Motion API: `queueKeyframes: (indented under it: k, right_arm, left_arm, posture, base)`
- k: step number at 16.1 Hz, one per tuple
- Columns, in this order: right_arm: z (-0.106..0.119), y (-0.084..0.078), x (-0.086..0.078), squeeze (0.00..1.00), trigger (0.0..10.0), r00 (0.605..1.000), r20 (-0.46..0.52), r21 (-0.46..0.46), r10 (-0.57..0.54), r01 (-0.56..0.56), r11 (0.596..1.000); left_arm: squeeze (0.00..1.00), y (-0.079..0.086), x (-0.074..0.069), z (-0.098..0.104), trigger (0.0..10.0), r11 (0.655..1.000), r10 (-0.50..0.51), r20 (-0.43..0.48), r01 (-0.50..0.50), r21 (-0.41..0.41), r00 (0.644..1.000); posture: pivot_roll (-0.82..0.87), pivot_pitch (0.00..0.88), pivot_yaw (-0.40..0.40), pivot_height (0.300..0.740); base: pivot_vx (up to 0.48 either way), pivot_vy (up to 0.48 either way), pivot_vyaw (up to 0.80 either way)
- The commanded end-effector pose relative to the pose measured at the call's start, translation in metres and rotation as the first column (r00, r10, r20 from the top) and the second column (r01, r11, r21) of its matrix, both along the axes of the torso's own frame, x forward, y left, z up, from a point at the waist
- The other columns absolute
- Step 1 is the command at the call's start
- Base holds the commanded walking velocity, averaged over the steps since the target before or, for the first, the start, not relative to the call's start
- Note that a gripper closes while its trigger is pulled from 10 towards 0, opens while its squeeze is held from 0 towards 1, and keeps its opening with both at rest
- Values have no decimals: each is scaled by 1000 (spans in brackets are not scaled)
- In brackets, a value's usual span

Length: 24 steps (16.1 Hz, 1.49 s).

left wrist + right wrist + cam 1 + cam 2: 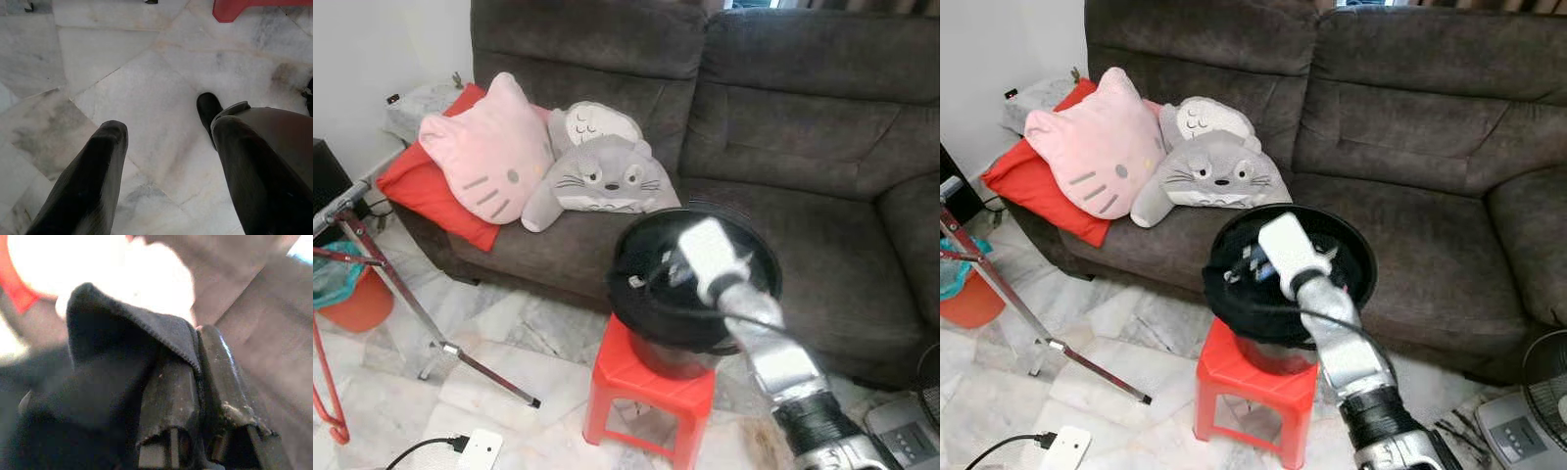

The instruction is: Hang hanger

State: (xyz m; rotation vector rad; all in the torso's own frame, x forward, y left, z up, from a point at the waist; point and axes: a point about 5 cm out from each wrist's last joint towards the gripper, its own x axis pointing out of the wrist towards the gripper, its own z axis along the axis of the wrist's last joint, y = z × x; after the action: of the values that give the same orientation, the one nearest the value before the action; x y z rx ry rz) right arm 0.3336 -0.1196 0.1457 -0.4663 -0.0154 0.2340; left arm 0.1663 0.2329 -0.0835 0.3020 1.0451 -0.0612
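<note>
My right gripper [198,340] is shut on a fold of black cloth [107,347], which is pinched between its two black fingers [168,387]. In the eye views that arm reaches forward into a round black basket [636,245] standing on a red plastic stool [646,377]; the white wrist housing [710,253] hides the fingertips. Dark items lie inside the basket and I cannot make out a hanger among them. My left gripper [168,127] hangs open above the marble floor [122,73] with nothing between its fingers.
A dark grey sofa [783,127] stands behind the stool with a pink cat cushion [489,147], a grey plush [602,176] and a red cushion [431,191]. A metal stand's legs [406,294] cross the floor at left. A power strip [475,448] lies near the front, and a fan [1542,382] stands at right.
</note>
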Motion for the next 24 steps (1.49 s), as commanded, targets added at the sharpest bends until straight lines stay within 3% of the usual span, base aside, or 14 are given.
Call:
queueKeyframes:
  k: [1, 6, 9, 11, 13, 16, 19, 20, 21, 24]
  right_arm:
    - [15, 0, -5, 0, 0, 996, 93, 47, -14, 10, 999]
    - [24, 13, -38, 0, 0, 972, 224, 181, -69, 28, 983]
    - [26, 6, -43, 0, 0, 960, 242, 206, -142, 92, 974]
    - [29, -6, -43, 0, 0, 948, 257, 202, -188, 137, 970]
    - [22, -18, -36, 0, 0, 956, 195, 155, -220, 191, 969]
    - [25, -41, -25, 0, 0, 936, 158, 177, -314, 286, 942]
    - [40, -53, -16, 0, 0, 925, 156, 291, -347, 293, 911]
    - [43, -52, -13, 0, 2157, 935, 149, 319, -323, 264, 910]
    - [46, -50, -9, 0, 10000, 949, 145, 296, -281, 229, 927]
    - [48, -54, 1, 0, 10000, 964, 96, 271, -247, 214, 939]
  left_arm:
    - [0, 2, -6, -2, 10000, 1000, 0, -19, 0, 11, 1000]
    - [0, 5, -11, -3, 10000, 1000, 8, -28, -7, 16, 1000]
    - [0, 7, -12, -3, 10000, 1000, 10, -30, -9, 19, 1000]
    - [0, 8, -13, -3, 10000, 1000, 12, -32, -11, 20, 999]
    - [0, 8, -13, -4, 10000, 1000, 5, -38, -4, 21, 999]
    - [0, 6, -14, -4, 10000, 1000, 0, -41, 0, 18, 999]
    - [0, 4, -14, -5, 10000, 1000, 1, -41, 0, 13, 999]
    - [0, 4, -15, -5, 10000, 1000, 1, -41, -1, 11, 999]
    - [0, 3, -15, -5, 10000, 1000, 4, -42, -4, 8, 999]
    - [0, 1, -14, -5, 10000, 1000, 10, -39, -10, 0, 999]
  posture:
    - [-121, 0, 11, 740]
    - [-128, 0, 26, 740]
    - [-140, 0, 37, 740]
    - [-154, 0, 46, 740]
    - [-164, 0, 50, 740]
    - [-168, 0, 47, 740]
    - [-167, 0, 38, 740]
    - [-164, 0, 35, 740]
    - [-163, 0, 30, 740]
    - [-165, 0, 31, 740]
  base:
    - [0, 0, 0]
    - [0, 0, 0]
    - [0, 0, 0]
    - [0, 0, 0]
    - [0, 0, 0]
    - [0, 0, 0]
    - [0, 0, 0]
    - [0, 0, 0]
    - [0, 0, 0]
    - [0, 0, 0]
